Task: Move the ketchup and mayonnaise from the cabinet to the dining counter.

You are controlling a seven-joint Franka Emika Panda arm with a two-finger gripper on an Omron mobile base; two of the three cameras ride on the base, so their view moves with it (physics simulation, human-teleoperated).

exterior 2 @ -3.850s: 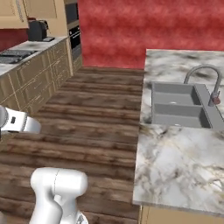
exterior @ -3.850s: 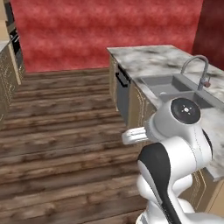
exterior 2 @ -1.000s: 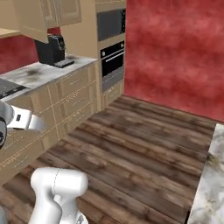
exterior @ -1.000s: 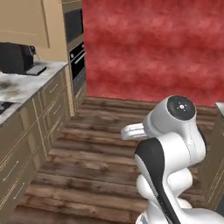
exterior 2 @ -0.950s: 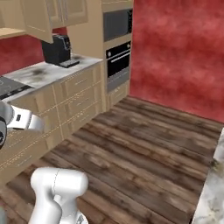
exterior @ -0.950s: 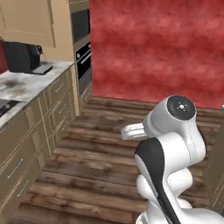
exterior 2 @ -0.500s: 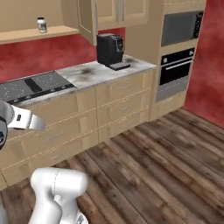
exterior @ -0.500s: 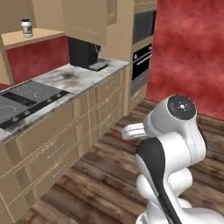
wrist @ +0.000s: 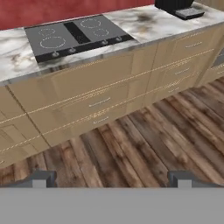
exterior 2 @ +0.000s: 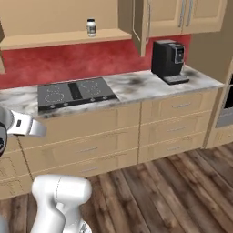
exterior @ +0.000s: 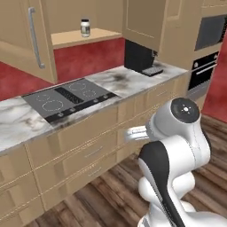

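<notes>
The mayonnaise (exterior: 85,27) (exterior 2: 91,27), a small white jar with a dark lid, stands alone on the bottom shelf of the open cabinet (exterior: 91,39) (exterior 2: 63,39), above the cooktop. One cabinet door (exterior: 24,37) with a long silver handle hangs open at the left. The ketchup and the dining counter are out of view. My gripper (wrist: 112,179) is open and empty, its fingertips (wrist: 43,178) wide apart, held low over the wooden floor. It faces the drawer fronts, well below the shelf and far from it.
A black cooktop (exterior: 66,95) (exterior 2: 75,93) (wrist: 74,35) is set in the marble worktop (exterior: 17,122). A black coffee machine (exterior: 139,57) (exterior 2: 168,57) stands to its right. Drawer units (wrist: 100,103) line the front, and a wall oven (exterior: 206,46) is far right. Wooden floor (wrist: 131,144) lies before me.
The whole picture has swung: the base has turned from the red wall and oven to the cooktop counter and the open cabinet. The gripper has stayed open.
</notes>
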